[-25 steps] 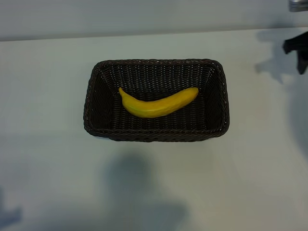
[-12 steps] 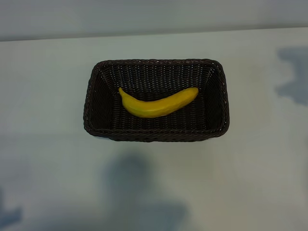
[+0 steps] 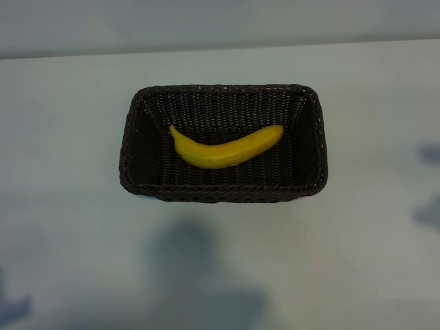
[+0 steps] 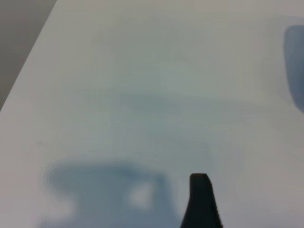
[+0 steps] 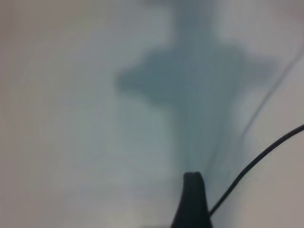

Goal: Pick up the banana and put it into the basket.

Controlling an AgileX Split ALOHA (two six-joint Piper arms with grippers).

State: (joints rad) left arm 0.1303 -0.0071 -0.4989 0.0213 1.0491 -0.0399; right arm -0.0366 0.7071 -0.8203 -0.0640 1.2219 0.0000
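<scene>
The yellow banana (image 3: 227,147) lies curved along the floor of the dark brown wicker basket (image 3: 223,194), which stands at the middle of the white table. Neither arm shows in the exterior view. In the left wrist view a single dark fingertip (image 4: 199,190) of my left gripper hangs over bare table, with nothing held. In the right wrist view one dark fingertip (image 5: 192,190) of my right gripper also hangs over bare table, holding nothing. Both grippers stand open, away from the basket.
The white table (image 3: 69,206) reaches a back edge near the top of the exterior view. A thin black cable (image 5: 256,161) runs past the right gripper's finger. Arm shadows lie on the table's right side and front.
The right arm, seen at the exterior view's top right a second ago, has drawn out of view; its shadow slid down the right edge. Banana and basket have not moved.
</scene>
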